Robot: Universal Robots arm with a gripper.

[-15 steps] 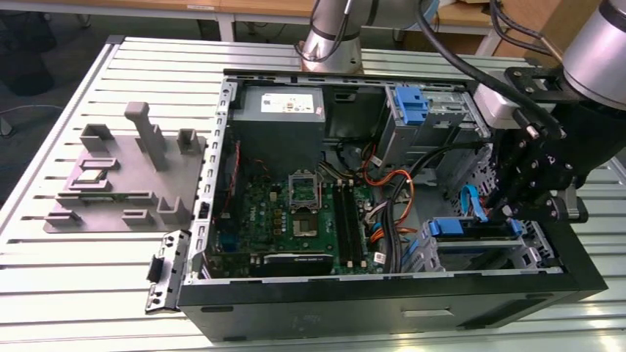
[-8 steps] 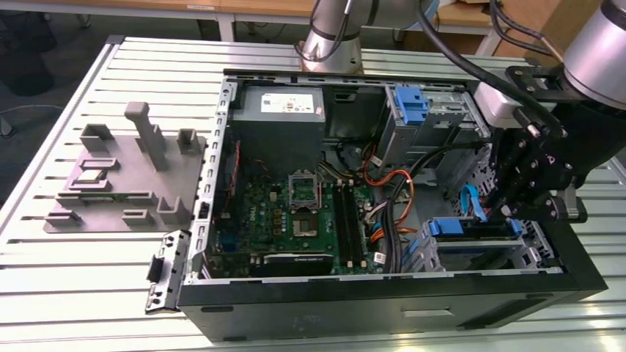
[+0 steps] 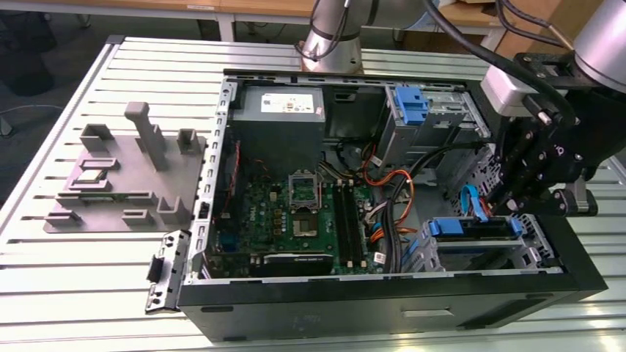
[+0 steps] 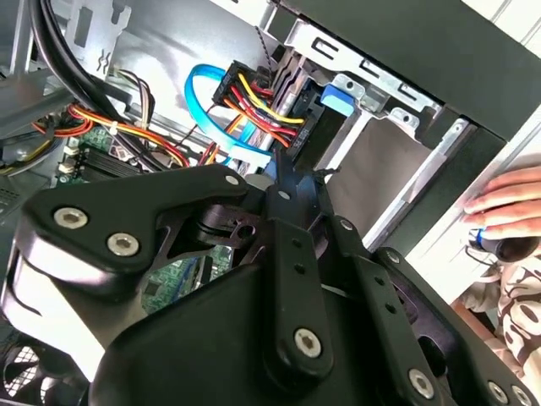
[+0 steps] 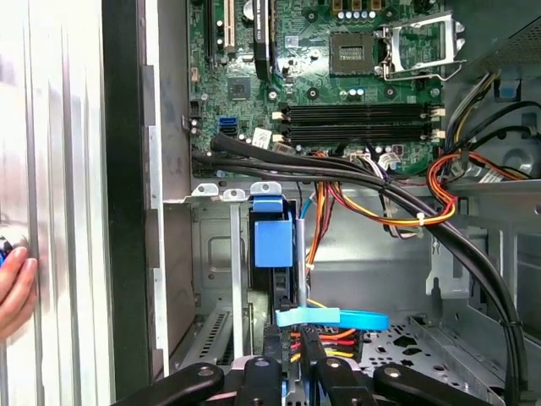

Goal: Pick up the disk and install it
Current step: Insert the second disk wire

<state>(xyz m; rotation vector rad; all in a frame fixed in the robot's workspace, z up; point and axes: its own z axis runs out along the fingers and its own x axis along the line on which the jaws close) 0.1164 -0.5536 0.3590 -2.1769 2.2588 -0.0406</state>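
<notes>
The disk (image 3: 470, 229) sits in the drive cage at the case's front corner on the exterior view's right, its blue bracket showing along the top. In the first wrist view the disk (image 5: 272, 241) stands edge-on inside the bay, and the second wrist view shows its blue bracket (image 4: 340, 95) in the cage mouth. My gripper (image 3: 511, 209) hangs just over the disk's cable end. Its fingers stand slightly apart by the red and yellow power leads, with nothing between them (image 5: 290, 359).
The open case holds a green motherboard (image 3: 293, 213), a grey power supply (image 3: 281, 106), another blue-bracketed bay (image 3: 411, 103) and loose orange cables (image 3: 391, 183). A blue data cable (image 5: 334, 319) crosses near my fingertips. A hand (image 4: 507, 211) rests outside the case. A grey fixture (image 3: 127, 169) lies on the slotted table.
</notes>
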